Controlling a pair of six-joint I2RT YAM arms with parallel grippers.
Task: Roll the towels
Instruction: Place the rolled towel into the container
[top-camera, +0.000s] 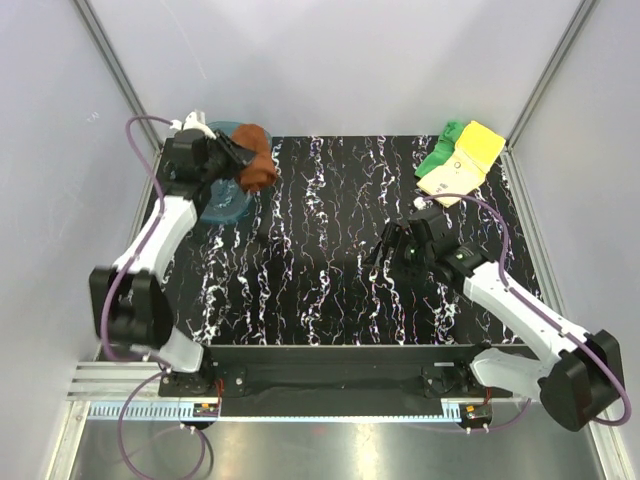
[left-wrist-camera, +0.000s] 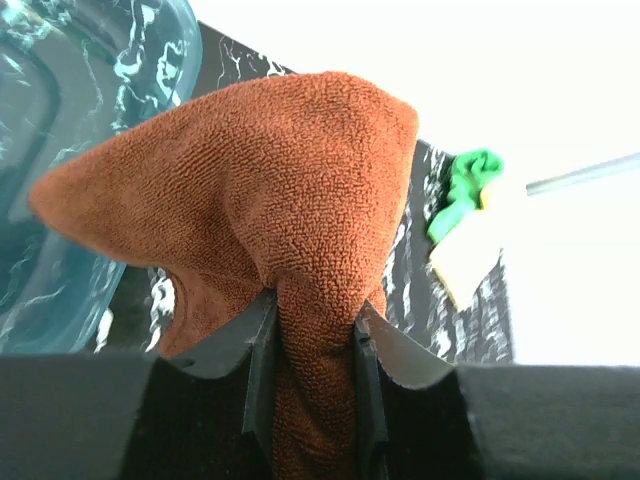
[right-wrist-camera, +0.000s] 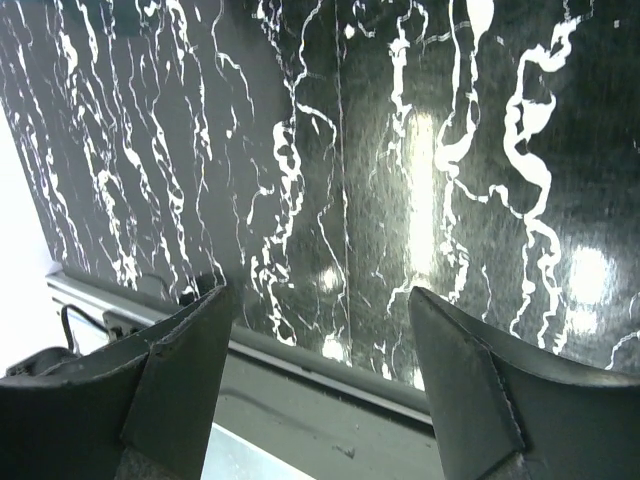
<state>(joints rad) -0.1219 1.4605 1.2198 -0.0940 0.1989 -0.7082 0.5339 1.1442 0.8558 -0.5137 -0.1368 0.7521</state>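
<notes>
L jaws clamp rust towel (top-camera: 256, 165) at 11 o'clock; R jaws wide, empty.
Prob. soft, light, floppy: best gripped by a hem, not mid-cloth.

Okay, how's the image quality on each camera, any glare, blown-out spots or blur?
Top external: evenly lit and sharp except for the blurred left arm, with a faint sheen on the black marbled table. Left wrist: the backdrop is blown out to white at upper right, yet the rust-brown towel shows crisp weave, while the green towel looks soft. Right wrist: bright glare patches on the glossy table.
</notes>
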